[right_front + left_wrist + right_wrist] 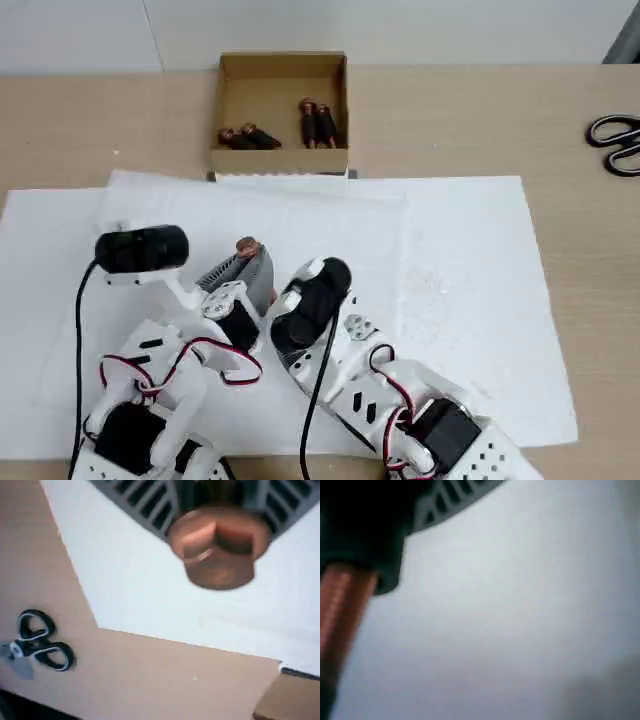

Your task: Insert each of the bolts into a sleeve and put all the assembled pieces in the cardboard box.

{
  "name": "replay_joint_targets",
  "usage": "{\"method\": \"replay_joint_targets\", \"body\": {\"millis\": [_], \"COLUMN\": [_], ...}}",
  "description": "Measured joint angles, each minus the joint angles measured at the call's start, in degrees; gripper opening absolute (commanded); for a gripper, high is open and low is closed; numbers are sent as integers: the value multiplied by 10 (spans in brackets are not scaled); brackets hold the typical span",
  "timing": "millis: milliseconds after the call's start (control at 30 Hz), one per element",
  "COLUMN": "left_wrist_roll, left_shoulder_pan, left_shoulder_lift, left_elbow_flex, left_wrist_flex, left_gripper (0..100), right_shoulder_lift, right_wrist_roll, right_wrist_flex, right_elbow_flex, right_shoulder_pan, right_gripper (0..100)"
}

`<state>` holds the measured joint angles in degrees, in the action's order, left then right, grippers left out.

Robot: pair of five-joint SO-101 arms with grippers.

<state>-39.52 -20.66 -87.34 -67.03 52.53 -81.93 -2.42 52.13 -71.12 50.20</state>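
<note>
High view: cardboard box (283, 72) sits at the far edge of the desk (480, 120), touching the far edge of the white paper sheet (450, 250). Four assembled pieces lie in the box: one pair (248, 138) near the front wall and a second pair (318, 123) by the right wall. Scissors (615, 145) lie on the bare desk at the far right, well apart from the box.

Both arms are low over the paper at the near side, with their ends close together. The left gripper (250, 258) is clamped on a copper bolt (248, 245), whose head sticks out past the grey jaws. The right gripper (281, 304) is just beside it, under its black wrist camera (318, 293); cannot tell its state.

Left wrist view: the bolt head (217, 547) is pinched between the grey jaws, above the paper, with the scissors and a corner of the box beyond.

Right wrist view: a copper threaded shaft (342, 625) comes out of a black piece (365, 535), over the white paper.
</note>
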Motion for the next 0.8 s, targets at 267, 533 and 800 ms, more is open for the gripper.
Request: {"method": "replay_joint_targets", "body": {"millis": [267,533,800], "left_wrist_roll": [0,17,40], "left_shoulder_pan": [4,-30,-76], "left_shoulder_lift": [-1,-3,-7], "left_elbow_flex": [0,60,84], "left_wrist_flex": [4,120,188], "left_gripper": [5,5,5], "right_shoulder_lift": [0,0,1], "right_wrist_roll": [0,0,0], "right_wrist_flex": [0,0,1], "right_elbow_flex": [0,0,-3], "right_shoulder_pan": [1,1,1], "right_gripper": [2,3,3]}}
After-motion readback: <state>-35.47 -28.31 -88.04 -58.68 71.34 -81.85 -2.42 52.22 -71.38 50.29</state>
